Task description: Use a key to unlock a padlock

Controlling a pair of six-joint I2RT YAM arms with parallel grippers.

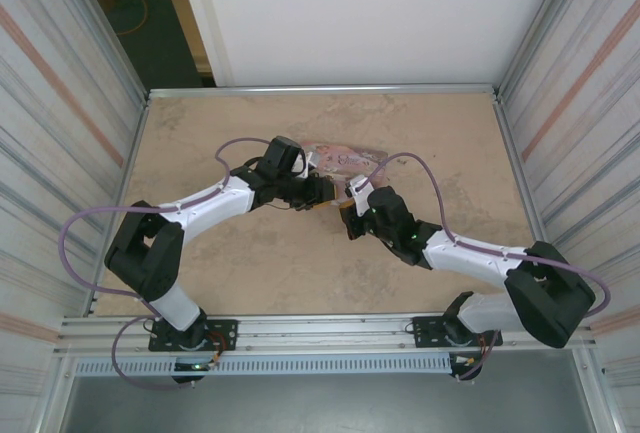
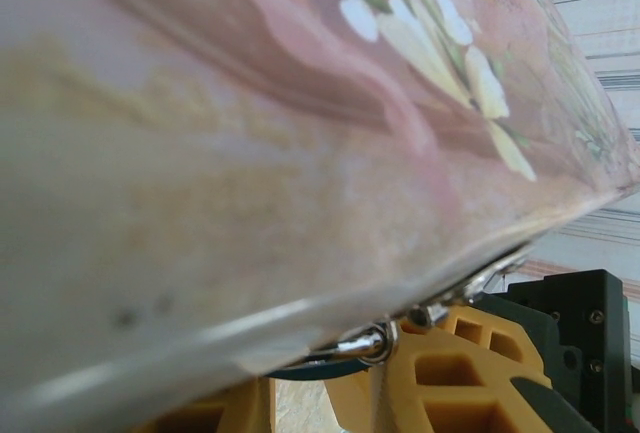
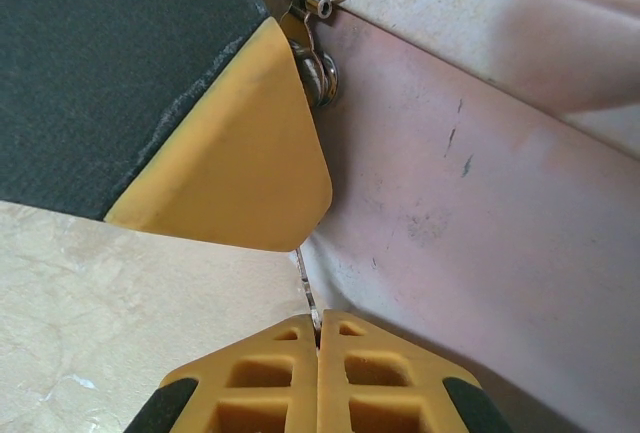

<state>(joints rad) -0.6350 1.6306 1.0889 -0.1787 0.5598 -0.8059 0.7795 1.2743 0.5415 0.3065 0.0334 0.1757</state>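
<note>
Left arm: elbow bent, reaching forward-right. Left gripper: fingers slightly apart. Right arm: reaching forward-left. Right gripper: fingertips pressed together.

Soft even light, weak shadows; pink tin box blurred against left wrist lens; overhead view sharp

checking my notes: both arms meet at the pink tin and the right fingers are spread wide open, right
Not quite: the right fingers are shut, not spread. The right wrist view shows them pressed together on a thin metal strip. The meeting at the pink tin stands.
</note>
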